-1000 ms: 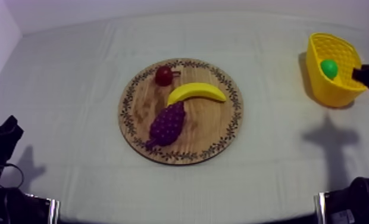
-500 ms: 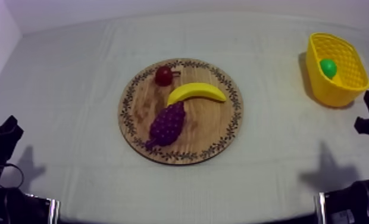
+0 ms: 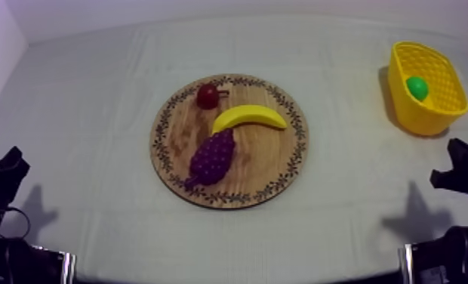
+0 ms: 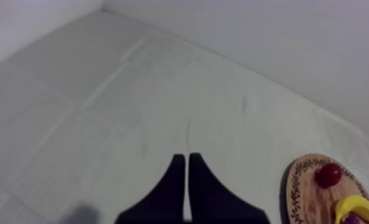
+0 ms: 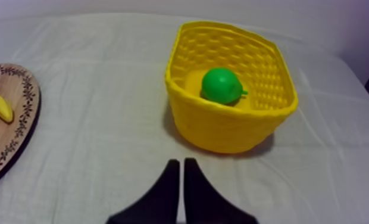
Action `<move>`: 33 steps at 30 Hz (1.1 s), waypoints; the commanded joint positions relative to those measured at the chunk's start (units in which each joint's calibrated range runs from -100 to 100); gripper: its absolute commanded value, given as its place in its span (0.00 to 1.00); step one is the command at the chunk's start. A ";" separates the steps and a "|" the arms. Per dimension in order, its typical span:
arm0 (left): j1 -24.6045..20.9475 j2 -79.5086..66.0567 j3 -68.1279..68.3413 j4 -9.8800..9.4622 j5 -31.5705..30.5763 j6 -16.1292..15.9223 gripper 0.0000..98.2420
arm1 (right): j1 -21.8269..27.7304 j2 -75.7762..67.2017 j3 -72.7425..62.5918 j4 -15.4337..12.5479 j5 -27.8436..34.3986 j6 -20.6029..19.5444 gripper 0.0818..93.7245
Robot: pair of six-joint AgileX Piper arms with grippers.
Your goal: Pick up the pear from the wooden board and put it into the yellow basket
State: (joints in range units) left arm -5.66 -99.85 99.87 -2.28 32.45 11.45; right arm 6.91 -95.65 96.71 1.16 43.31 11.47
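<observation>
The cloth point(image 3: 93, 91) is matt and faintly creased, the board point(image 3: 275, 162) is grained wood with a printed rim, the basket point(image 5: 222, 128) looks like yellow plastic moulded in a lattice, the pear point(image 5: 221, 84), banana point(image 3: 248, 117) and small red fruit point(image 3: 207, 96) look smooth and faintly glossy, and the grapes point(image 3: 213, 156) pebbled.

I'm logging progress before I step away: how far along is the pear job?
Done: the pear lies inside the yellow basket. In hand: nothing. The right gripper is shut and empty, short of the basket, and the left gripper is shut too. Left: nothing, since the wooden board holds no pear.
</observation>
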 commanded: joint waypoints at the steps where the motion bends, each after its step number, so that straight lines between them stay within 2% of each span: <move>1: -0.02 0.02 0.02 0.00 0.05 0.01 0.00 | -0.05 -0.06 0.21 -1.01 0.24 0.83 0.00; 6: -0.02 0.02 0.02 0.00 0.05 0.00 0.00 | -0.28 -0.10 0.89 -1.70 0.38 1.32 0.00; 14: -0.02 0.02 0.02 0.00 0.05 0.00 0.00 | -0.25 -0.10 2.92 -2.13 -4.81 1.79 0.00; 33: -0.02 0.02 0.02 0.00 0.05 0.03 0.00 | -0.24 -0.10 3.07 -2.16 -5.24 0.33 0.00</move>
State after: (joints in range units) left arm -5.66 -99.85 99.87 -2.28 32.45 11.49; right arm 6.66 -95.73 99.79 -1.02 38.08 11.82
